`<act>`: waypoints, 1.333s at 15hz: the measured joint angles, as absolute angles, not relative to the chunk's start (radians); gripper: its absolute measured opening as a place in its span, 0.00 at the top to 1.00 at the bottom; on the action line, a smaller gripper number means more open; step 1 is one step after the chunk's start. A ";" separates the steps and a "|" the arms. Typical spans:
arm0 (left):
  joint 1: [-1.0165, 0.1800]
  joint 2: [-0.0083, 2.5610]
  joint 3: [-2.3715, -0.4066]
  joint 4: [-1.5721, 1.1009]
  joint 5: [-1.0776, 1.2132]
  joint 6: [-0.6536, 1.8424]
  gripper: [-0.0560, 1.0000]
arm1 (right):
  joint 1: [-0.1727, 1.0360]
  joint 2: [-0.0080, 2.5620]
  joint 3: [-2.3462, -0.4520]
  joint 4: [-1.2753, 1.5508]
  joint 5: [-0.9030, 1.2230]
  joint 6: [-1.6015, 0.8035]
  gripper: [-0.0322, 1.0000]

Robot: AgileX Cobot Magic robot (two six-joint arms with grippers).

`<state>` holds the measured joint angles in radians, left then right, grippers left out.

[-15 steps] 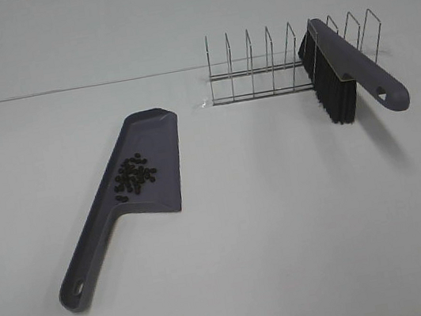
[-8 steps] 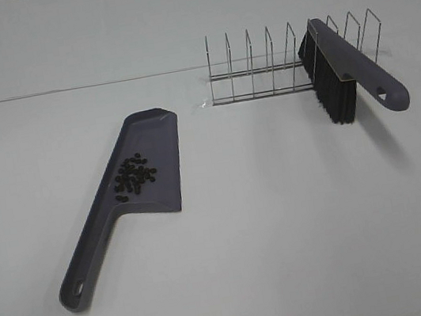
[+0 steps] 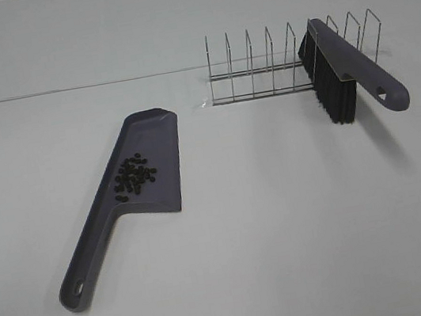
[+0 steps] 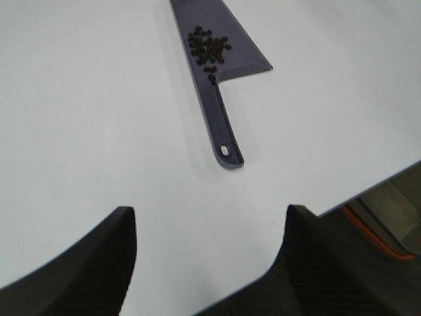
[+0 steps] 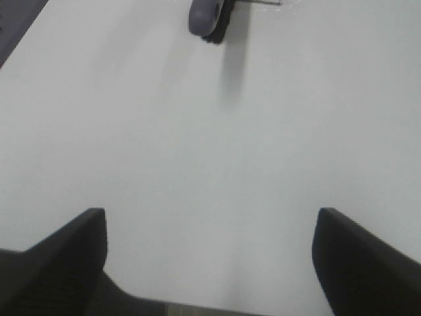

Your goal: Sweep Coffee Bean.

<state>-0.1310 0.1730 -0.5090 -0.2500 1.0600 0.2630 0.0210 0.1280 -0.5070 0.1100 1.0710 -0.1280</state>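
The coffee beans (image 3: 134, 176) lie in a loose cluster inside the grey dustpan (image 3: 147, 140), whose handle (image 3: 84, 270) points toward the table's front left. They also show in the left wrist view (image 4: 208, 47) on the dustpan (image 4: 227, 39). The grey brush (image 3: 344, 65) with black bristles (image 3: 333, 94) leans in the wire rack (image 3: 275, 59); its handle end shows in the right wrist view (image 5: 205, 13). My left gripper (image 4: 210, 263) is open, well short of the dustpan handle (image 4: 223, 128). My right gripper (image 5: 210, 263) is open over bare table. Neither gripper shows in the exterior view.
The white table (image 3: 284, 218) spans the view, with a seam line (image 3: 64, 90) across the back. The table's edge (image 4: 368, 191) and an orange-trimmed object (image 4: 388, 234) below it show in the left wrist view.
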 joint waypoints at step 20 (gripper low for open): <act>-0.064 -0.005 -0.509 -0.243 1.060 0.263 0.36 | -0.008 -0.006 -0.504 0.110 1.071 -0.128 0.19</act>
<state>-0.0640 -0.0050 -0.5090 -0.2430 1.0600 0.2630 -0.0080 -0.0060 -0.5040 0.1100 1.0710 -0.1280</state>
